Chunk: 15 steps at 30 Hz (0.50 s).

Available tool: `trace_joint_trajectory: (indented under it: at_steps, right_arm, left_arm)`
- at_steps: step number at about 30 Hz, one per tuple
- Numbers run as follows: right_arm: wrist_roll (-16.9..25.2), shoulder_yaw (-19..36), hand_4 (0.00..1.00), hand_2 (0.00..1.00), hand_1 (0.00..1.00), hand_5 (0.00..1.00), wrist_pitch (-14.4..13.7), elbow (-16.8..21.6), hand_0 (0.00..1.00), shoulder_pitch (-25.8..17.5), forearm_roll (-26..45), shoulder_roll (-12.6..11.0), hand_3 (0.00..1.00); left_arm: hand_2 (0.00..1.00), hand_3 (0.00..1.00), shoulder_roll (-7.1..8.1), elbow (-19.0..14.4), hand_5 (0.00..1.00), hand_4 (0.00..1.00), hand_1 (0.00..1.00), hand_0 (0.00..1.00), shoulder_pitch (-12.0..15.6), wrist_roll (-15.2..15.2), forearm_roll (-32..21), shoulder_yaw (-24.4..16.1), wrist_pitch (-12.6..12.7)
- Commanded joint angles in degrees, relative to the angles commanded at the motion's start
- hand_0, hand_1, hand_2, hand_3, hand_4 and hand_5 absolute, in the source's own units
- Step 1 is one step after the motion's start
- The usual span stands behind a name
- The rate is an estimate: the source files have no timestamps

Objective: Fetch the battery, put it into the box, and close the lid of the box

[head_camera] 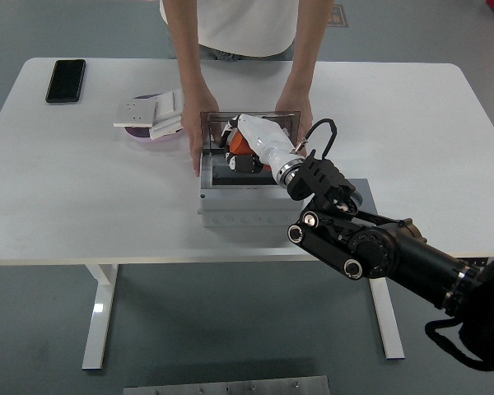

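A grey box (239,206) stands at the table's middle with its clear lid (214,123) upright at the back. My right hand (237,150), white-shelled on a black arm, reaches into the box from the right. Its fingers are curled around an orange and black battery (240,148), held over the box's dark interior. A person at the far side steadies the box, one hand (196,132) on its left wall and the other hand (295,115) at its back right corner. My left arm is out of view.
A black phone (66,80) lies at the table's far left. A white socket plate (140,112) and white parts rest on a purple dish (144,134) left of the box. The table's near edge (148,259) runs just below the box.
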Motion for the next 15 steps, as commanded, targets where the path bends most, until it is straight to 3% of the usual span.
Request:
trace_joint_trajectory:
  at_steps: [11,12,15]
  right_arm:
    - [0.45,-0.17,0.45,0.574,0.565,0.069,0.29,-0.09,0.56,-0.27,0.75,0.06,0.645]
    - [0.44,-0.17,0.532,0.618,0.623,0.092,0.28,-0.09,0.614,-0.27,0.74,0.07,0.653]
    - [0.44,-0.15,0.532,0.618,0.623,0.092,0.17,-0.04,0.614,-0.26,0.64,0.14,0.653]
  left_arm:
    - [0.592,0.498,0.01,-0.05,0.002,0.348,0.744,0.628,0.17,0.16,0.15,-0.18,0.09]
    - [0.59,0.498,0.01,-0.05,0.002,0.347,0.745,0.628,0.18,0.18,0.18,-0.21,0.1]
    - [0.59,0.498,0.01,-0.05,0.002,0.347,0.745,0.628,0.21,0.19,0.24,-0.24,0.09]
